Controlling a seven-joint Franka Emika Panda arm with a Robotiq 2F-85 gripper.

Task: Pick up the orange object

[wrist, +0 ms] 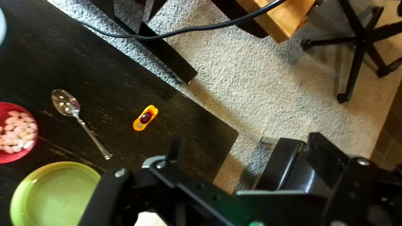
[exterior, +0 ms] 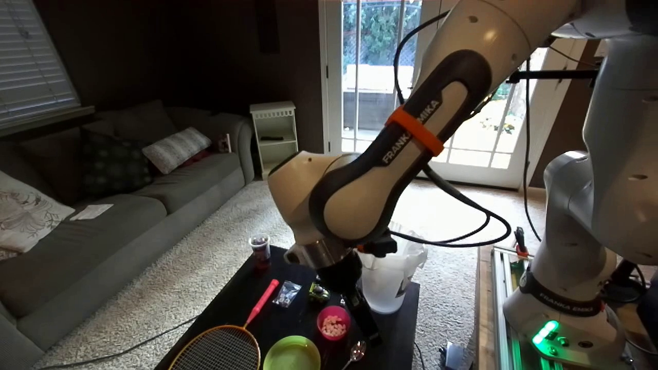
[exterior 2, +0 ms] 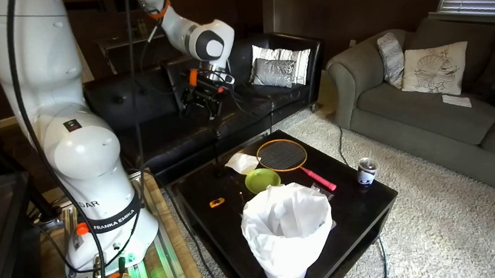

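Wrist view: the gripper (wrist: 245, 145) hangs, jaws wide apart; the orange object (wrist: 145, 118) lies on the dark table (wrist: 103, 70), right of the spoon (wrist: 74, 112).

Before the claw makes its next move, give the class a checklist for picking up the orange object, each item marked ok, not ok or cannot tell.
1. The claw is open: ok, its jaws stand wide apart.
2. Nothing is already gripped: ok, no object sits between the jaws.
3. The orange object is in sight: ok, it lies on the table.
4. The jaws are lined up with it: not ok, in the wrist view it lies off to one side of the gap.
5. Its neighbour is not touching it: ok, the spoon lies apart from it.
6. Its weight suits the grip: cannot tell from the pictures.
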